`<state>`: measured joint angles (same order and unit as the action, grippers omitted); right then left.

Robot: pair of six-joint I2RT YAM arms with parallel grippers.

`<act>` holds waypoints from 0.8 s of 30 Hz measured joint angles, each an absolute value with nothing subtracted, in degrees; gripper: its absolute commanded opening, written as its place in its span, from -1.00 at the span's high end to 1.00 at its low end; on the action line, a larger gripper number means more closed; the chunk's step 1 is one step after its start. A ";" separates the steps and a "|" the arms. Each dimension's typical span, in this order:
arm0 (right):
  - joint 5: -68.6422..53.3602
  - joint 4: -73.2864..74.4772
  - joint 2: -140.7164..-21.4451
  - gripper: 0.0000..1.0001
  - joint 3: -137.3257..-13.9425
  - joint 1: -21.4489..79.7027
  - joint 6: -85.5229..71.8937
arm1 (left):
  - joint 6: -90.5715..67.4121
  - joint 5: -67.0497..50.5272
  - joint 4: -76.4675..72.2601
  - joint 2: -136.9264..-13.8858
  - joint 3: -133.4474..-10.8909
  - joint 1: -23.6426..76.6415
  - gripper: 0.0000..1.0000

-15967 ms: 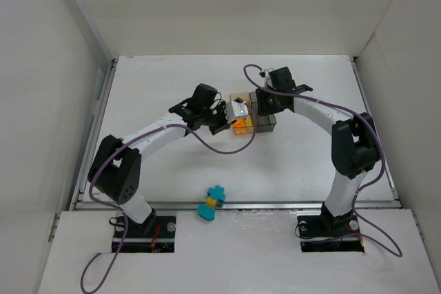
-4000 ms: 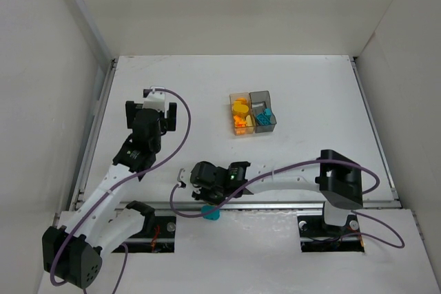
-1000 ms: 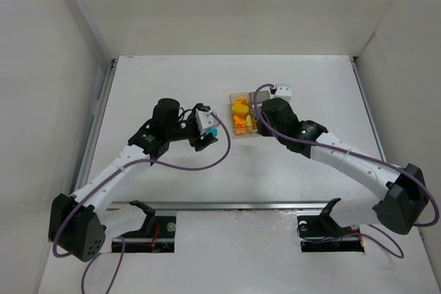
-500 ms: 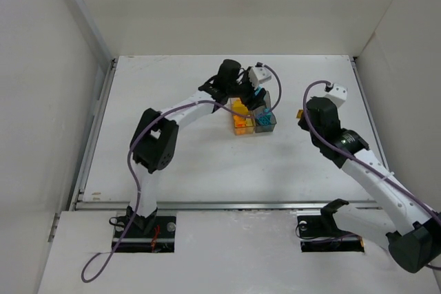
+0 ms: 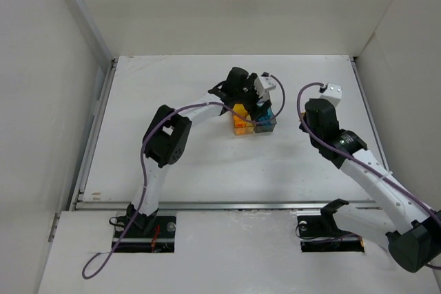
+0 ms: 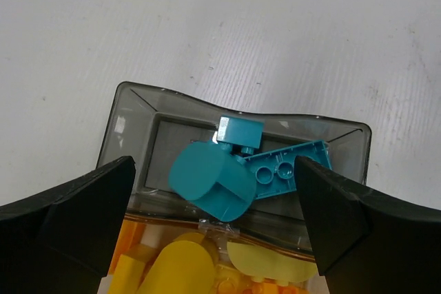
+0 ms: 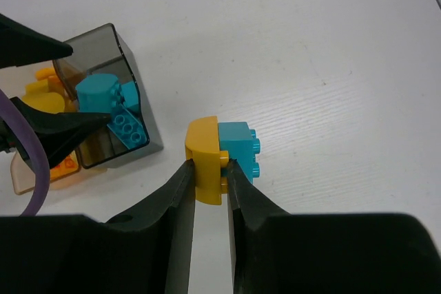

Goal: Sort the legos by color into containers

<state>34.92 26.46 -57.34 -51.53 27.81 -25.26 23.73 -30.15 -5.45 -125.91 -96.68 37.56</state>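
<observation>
Two see-through bins are joined side by side. From the top camera, the amber bin (image 5: 237, 130) has the smoky grey bin (image 6: 134, 129) tight at its 3 o'clock. Grey holds teal: a rounded teal piece (image 6: 210, 178) riding high over a flat studded teal plate (image 6: 288, 166). Amber is crowded with yellow and orange pieces (image 6: 180, 266). In the right wrist view, at 4 o'clock of the grey bin, a yellow-and-teal piece (image 7: 215, 149) is pinched in the right gripper (image 7: 207, 170), its teal half at 3 o'clock.

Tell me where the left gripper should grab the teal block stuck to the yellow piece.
Take the teal block by its two flat side faces, probably coming in from its studded end, away from the yellow piece. The right gripper pinches the yellow half, so the teal half juts out free; the studs would seat pads poorly.
</observation>
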 measured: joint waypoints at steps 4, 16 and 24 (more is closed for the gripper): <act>32.80 26.46 -58.08 1.00 -51.75 27.81 -23.73 | 28.18 -30.48 -4.34 -123.83 -95.70 38.26 -0.98; 14.33 22.59 -56.58 1.00 -53.98 28.38 -20.95 | 45.65 -38.17 -3.44 -98.37 -80.86 43.66 -0.98; 13.10 22.26 -56.16 1.00 -54.37 37.65 -24.53 | 46.83 -36.73 -6.68 -94.96 -76.36 48.34 -0.63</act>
<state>13.10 22.26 -56.16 -54.37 37.65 -24.53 46.83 -36.73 -6.68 -94.96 -76.36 48.34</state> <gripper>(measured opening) 0.261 0.855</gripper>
